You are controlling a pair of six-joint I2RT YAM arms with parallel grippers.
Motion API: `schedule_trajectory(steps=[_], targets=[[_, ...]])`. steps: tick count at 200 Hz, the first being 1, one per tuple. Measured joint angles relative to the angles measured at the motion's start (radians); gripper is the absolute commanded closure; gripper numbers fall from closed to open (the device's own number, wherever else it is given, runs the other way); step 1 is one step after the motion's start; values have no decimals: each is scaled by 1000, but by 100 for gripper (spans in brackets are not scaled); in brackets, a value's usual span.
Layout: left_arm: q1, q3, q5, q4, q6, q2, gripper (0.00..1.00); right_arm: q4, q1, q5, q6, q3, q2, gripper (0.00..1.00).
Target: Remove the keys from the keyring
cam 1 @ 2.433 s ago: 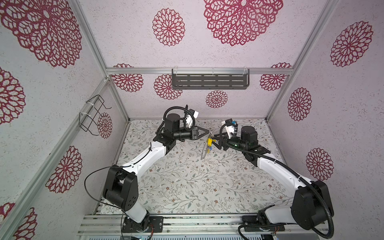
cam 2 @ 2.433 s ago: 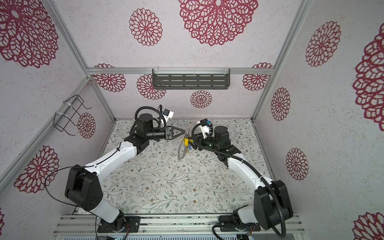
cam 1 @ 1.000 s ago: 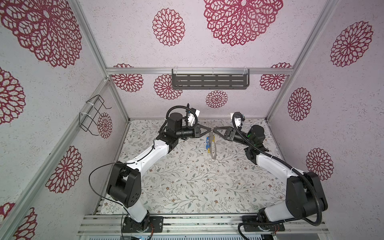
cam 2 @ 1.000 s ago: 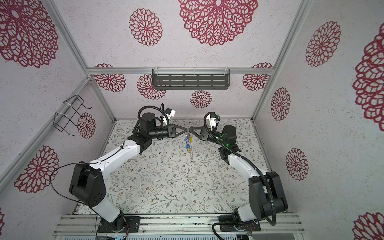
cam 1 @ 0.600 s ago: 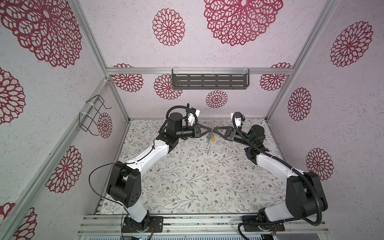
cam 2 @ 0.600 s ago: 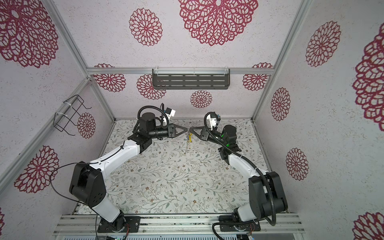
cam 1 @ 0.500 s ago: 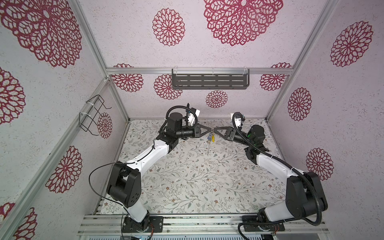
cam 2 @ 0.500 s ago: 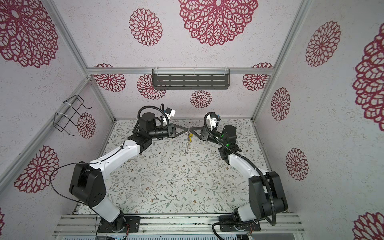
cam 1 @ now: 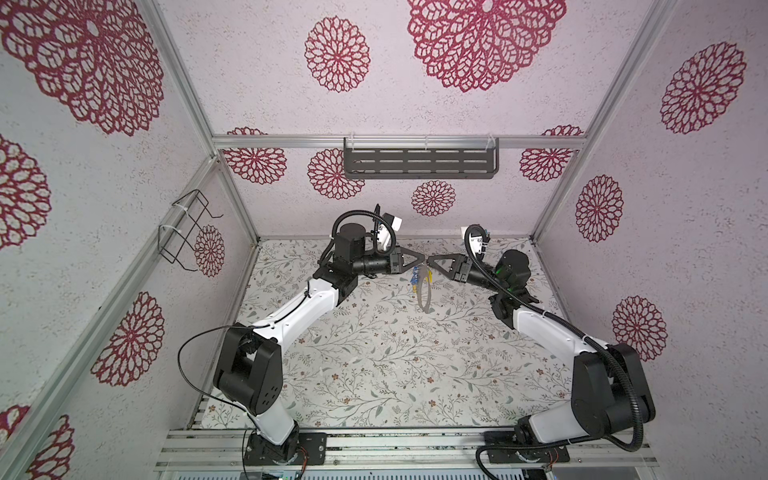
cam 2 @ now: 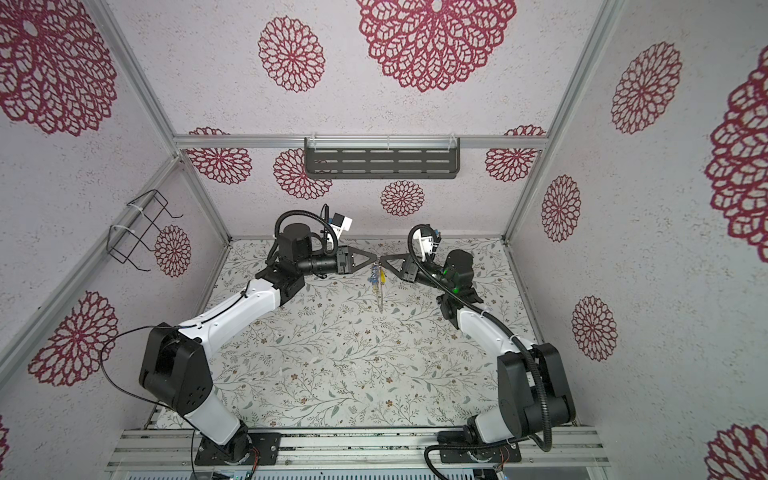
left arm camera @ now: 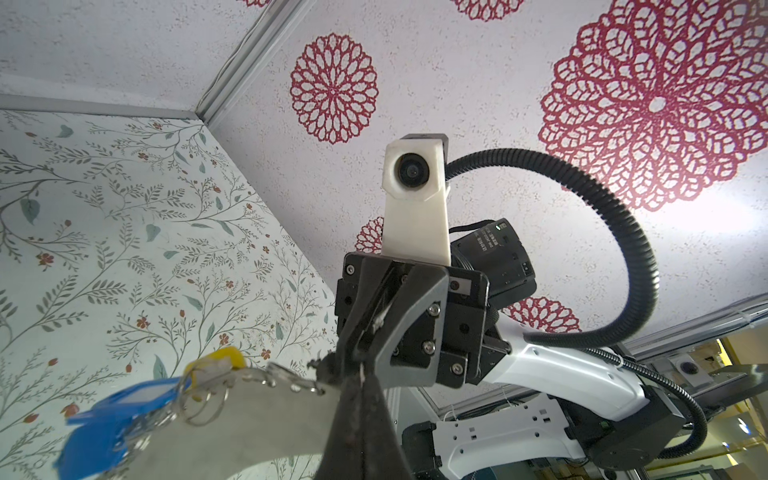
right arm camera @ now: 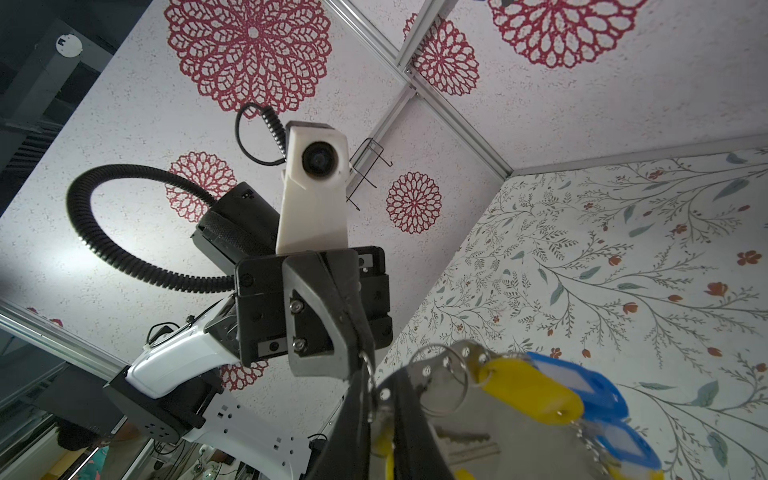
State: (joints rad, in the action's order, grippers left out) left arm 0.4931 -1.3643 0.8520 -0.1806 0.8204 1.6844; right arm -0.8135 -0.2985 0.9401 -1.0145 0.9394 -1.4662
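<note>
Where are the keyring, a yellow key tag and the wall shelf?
keyring (left arm camera: 266,419): left wrist view, flat grey band.
yellow key tag (right arm camera: 528,390): right wrist view, plastic body.
wall shelf (cam 1: 419,171): in a top view, lower rim.

Both top views are looking down from high over the whole desk; the left wrist camera and right wrist camera are facing each other, close.

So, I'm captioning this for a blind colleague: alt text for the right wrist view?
The left end effector, shut, meets the right end effector at the edge of the grey keyring, where yellow and blue keys hang on small metal loops. Behind lie the floral table and flower-patterned walls.
</note>
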Motion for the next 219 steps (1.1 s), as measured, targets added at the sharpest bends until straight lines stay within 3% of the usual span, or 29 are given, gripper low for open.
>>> schedule_trajectory(steps=[38, 85, 121, 128, 142, 154, 181, 219], targets=[[0, 0, 0, 0, 0, 0, 100, -44, -13, 11, -29, 0, -21, 86], [0, 0, 0, -1, -1, 0, 100, -81, -16, 25, -68, 0, -32, 100], [0, 0, 0, -1, -1, 1, 100, -85, -16, 26, -71, 0, -32, 100], [0, 0, -1, -1, -1, 1, 85, -85, -16, 26, -71, 0, -32, 100], [0, 0, -5, -7, 2, 1, 66, -84, -16, 26, -70, 0, -32, 100], [0, 4, -7, -30, 17, 1, 61, -84, -16, 25, -70, 0, -32, 100], [0, 47, -15, -135, 79, 1, 61, -86, -15, 24, -71, 0, -32, 100], [0, 91, -20, -239, 160, 13, 70, -108, -14, 25, -94, 0, -34, 100]])
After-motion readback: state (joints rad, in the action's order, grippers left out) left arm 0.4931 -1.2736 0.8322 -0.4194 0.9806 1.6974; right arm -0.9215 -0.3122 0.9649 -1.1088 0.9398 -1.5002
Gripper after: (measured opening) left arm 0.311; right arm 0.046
